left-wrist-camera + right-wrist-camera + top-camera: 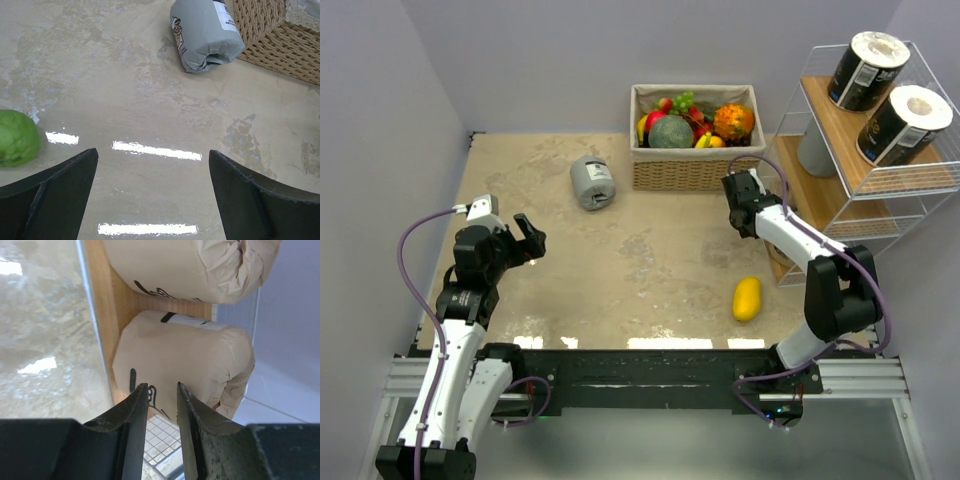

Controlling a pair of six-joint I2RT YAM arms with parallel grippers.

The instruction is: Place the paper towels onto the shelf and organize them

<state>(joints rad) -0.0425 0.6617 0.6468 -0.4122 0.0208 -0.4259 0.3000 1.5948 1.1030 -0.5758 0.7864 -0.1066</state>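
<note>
A grey paper towel roll (pixel 591 182) lies on its side on the table left of the basket; it also shows in the left wrist view (pixel 205 32). My left gripper (pixel 532 240) is open and empty, well short of it (pixel 152 152). The white wire shelf (pixel 910 180) stands at the right with two black rolls (pixel 867 70) (pixel 903 125) on the top board and a grey roll (pixel 815 150) on the middle board. Two tan rolls (pixel 185 360) (pixel 190 265) lie on the low board (pixel 102 305). My right gripper (pixel 745 205) (pixel 162 385) is partly open and empty, just short of the nearer tan roll.
A wicker basket (pixel 695 172) of fruit stands at the back centre; its corner shows in the left wrist view (pixel 280 40). A yellow mango (pixel 747 298) lies on the table near the right arm. A green fruit (pixel 17 137) lies at the left of the left gripper.
</note>
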